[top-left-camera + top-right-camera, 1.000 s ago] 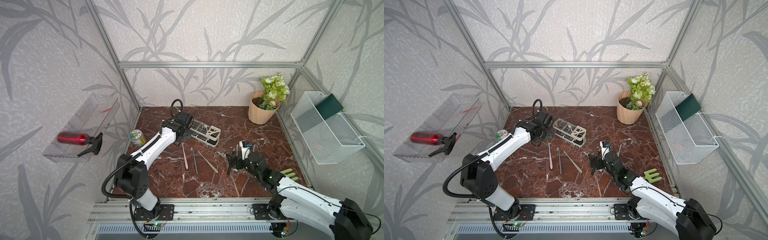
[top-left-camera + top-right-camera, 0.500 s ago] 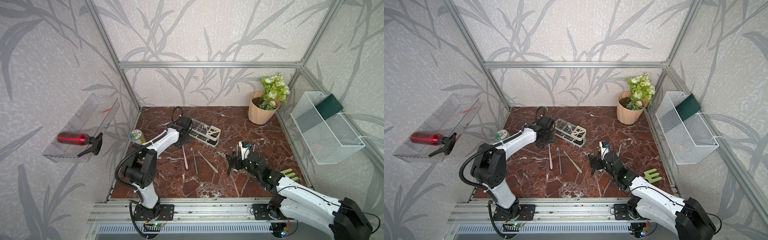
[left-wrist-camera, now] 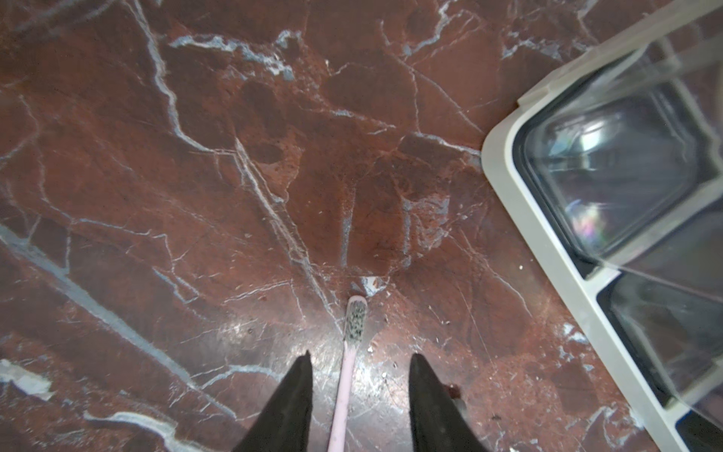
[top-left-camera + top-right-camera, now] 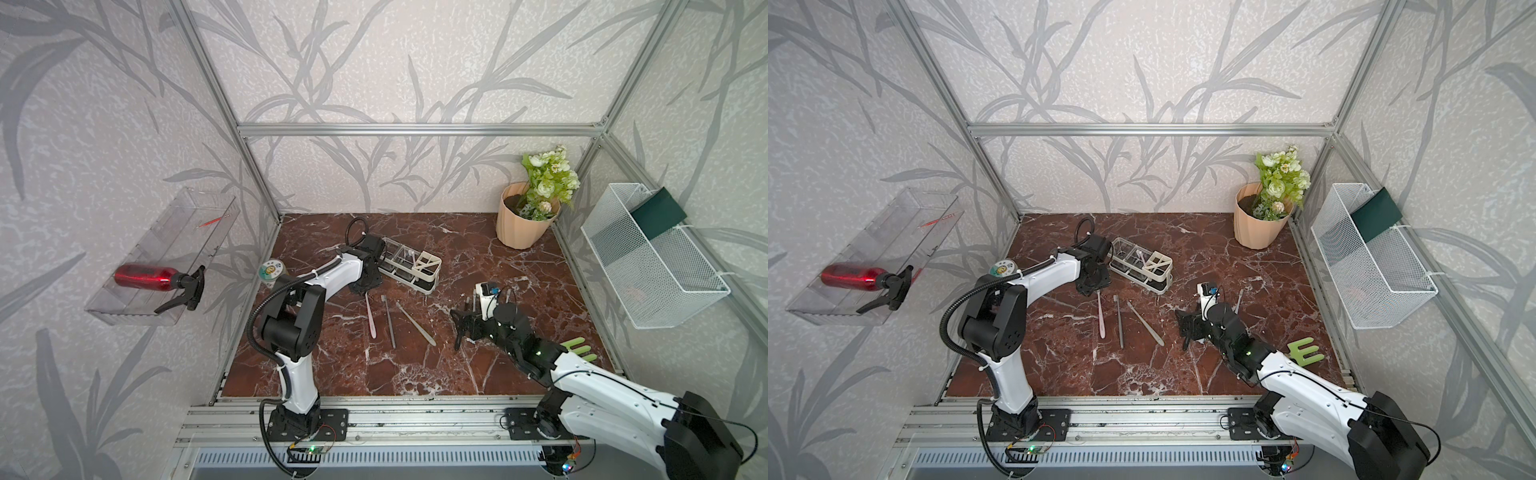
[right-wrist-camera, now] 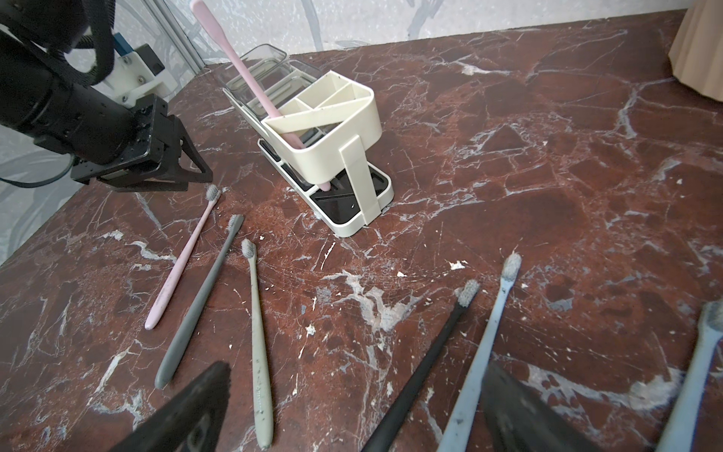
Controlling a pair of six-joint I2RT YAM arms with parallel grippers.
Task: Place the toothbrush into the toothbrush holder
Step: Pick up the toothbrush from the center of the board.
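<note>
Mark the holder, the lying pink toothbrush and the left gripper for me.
holder (image 5: 336, 133): right wrist view, cream divider's front wall.
lying pink toothbrush (image 5: 182, 258): right wrist view, mid-handle.
left gripper (image 3: 362, 354): left wrist view, midway between its fingertips, astride that toothbrush.

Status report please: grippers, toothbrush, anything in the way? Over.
Left gripper open, astride pink toothbrush on table. Right gripper open, empty. Toothbrush holder close by, nothing between them.
</note>
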